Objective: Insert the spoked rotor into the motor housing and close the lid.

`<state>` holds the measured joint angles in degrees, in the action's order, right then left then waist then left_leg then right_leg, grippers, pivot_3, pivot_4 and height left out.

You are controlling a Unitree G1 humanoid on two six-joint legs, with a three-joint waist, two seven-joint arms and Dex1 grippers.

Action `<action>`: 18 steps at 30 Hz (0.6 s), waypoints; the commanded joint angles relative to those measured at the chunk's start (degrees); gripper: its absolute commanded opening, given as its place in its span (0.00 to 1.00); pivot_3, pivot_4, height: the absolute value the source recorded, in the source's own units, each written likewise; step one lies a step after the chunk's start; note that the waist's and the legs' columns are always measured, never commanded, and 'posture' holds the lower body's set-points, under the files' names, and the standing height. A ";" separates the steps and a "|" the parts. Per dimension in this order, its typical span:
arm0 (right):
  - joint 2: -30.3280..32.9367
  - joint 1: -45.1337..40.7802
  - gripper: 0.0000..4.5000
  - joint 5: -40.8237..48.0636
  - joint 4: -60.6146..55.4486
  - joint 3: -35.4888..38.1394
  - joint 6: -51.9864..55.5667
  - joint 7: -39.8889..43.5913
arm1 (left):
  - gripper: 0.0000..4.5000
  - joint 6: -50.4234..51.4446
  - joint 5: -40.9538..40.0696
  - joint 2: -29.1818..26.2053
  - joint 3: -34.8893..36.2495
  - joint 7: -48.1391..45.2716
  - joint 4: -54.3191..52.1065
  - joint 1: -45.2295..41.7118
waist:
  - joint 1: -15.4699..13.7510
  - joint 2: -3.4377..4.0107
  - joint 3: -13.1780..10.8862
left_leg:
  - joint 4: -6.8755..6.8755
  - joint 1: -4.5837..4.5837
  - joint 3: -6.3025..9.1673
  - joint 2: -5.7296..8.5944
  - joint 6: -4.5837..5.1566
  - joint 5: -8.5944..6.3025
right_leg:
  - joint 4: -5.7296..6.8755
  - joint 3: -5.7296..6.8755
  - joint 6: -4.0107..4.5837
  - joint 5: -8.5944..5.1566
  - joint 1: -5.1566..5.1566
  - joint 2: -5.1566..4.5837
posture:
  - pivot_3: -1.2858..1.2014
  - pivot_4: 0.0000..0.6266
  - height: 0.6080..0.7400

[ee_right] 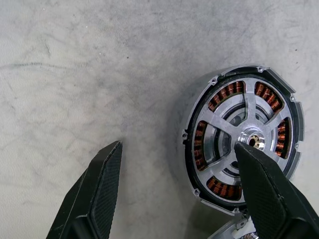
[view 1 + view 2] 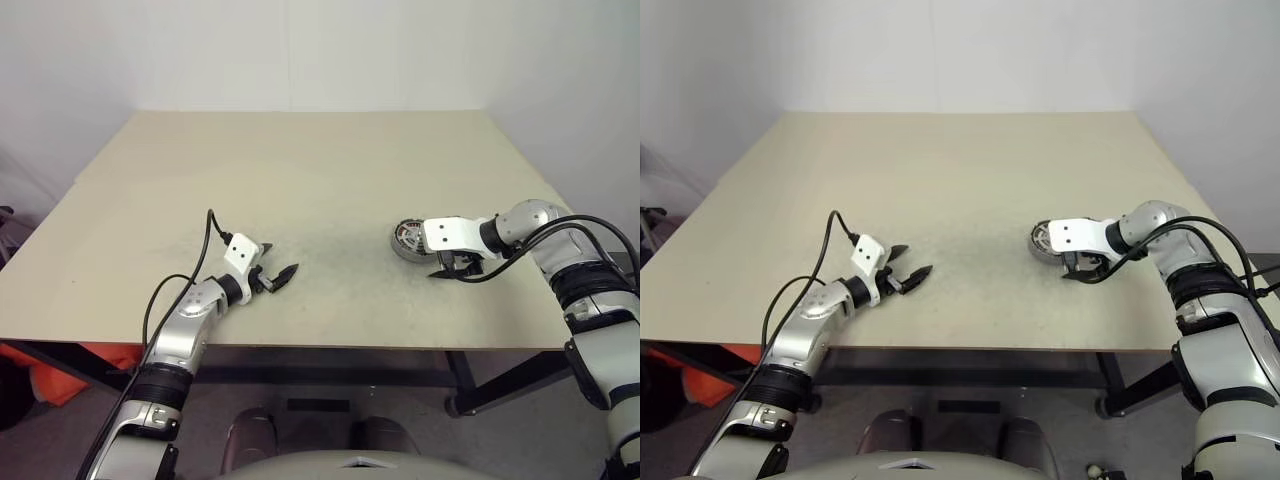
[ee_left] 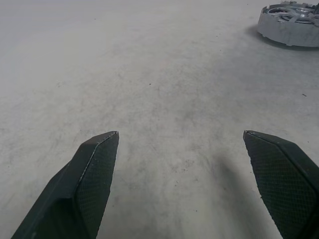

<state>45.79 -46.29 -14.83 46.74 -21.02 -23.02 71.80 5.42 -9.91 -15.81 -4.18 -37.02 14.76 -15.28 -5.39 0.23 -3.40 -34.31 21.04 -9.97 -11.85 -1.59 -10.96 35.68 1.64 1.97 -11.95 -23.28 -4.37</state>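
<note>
The motor housing (image 1: 244, 144), a round dark shell with copper windings, lies on the table's right side (image 2: 406, 240). The spoked rotor (image 1: 234, 132), a silver wheel with a central hub, sits inside it over the windings. My right gripper (image 1: 178, 145) hangs open just above, pointing down, with one finger (image 1: 264, 189) over the housing's near side and the other over bare table. My left gripper (image 2: 280, 260) is open over the table's front left, holding nothing, and the housing (image 3: 291, 22) lies far ahead of it. The lid is out of view.
The beige table (image 2: 300, 160) stretches wide behind both arms, its front edge (image 2: 300, 345) close under them. A small silver piece (image 1: 232, 230) shows beside the housing's rim; I cannot tell what it is. A black cable (image 2: 205, 250) loops off the left wrist.
</note>
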 commanded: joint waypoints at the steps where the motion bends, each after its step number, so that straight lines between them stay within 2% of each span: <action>1: 1.64 -0.45 0.90 0.26 -1.55 1.28 -0.56 0.66 | 0.95 -0.58 -0.30 -0.35 0.74 0.05 -1.99 0.08 | 0.00 0.00 0.00 | 0.00 0.00 0.00 0.00 0.00 0.00 | 0.00 0.00 0.00 0.00 0.00 0.00 | 0.52 0.00 1.00; 6: 1.27 -0.25 0.90 -0.36 -0.95 0.38 -1.22 1.27 | 0.95 -0.55 -0.25 -0.28 0.67 0.02 -1.69 -0.25 | 0.02 0.00 0.00 | 0.00 0.00 0.00 0.00 0.01 -0.01 | -0.01 0.00 0.00 0.00 -0.01 0.01 | 0.52 0.00 1.00; 12: 0.11 -0.81 0.47 -1.24 -0.16 -0.34 -1.96 1.37 | 0.95 -0.71 -0.26 -0.30 0.83 0.07 -1.34 -0.49 | 0.01 0.00 0.00 | 0.00 0.00 0.00 0.00 0.01 -0.01 | -0.01 0.00 0.00 0.00 0.00 0.00 | 0.52 0.00 1.00; 18: -1.53 -1.73 0.47 -3.11 2.31 -0.85 -2.81 -0.43 | 0.95 -0.72 -0.26 -0.25 0.89 0.23 -1.35 -0.34 | 0.52 -0.03 0.01 | 0.00 -0.05 0.00 0.00 0.01 -0.01 | 0.00 0.00 0.00 0.00 0.01 0.02 | 0.52 0.00 1.00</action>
<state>44.96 -47.11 -17.08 48.48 -21.15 -25.07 71.89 5.41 -9.92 -15.84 -4.11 -36.97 14.83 -14.96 -4.87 0.20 -3.39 -34.30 20.97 -9.97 -11.85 -1.59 -10.97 35.68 1.64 1.96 -11.95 -23.25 -4.34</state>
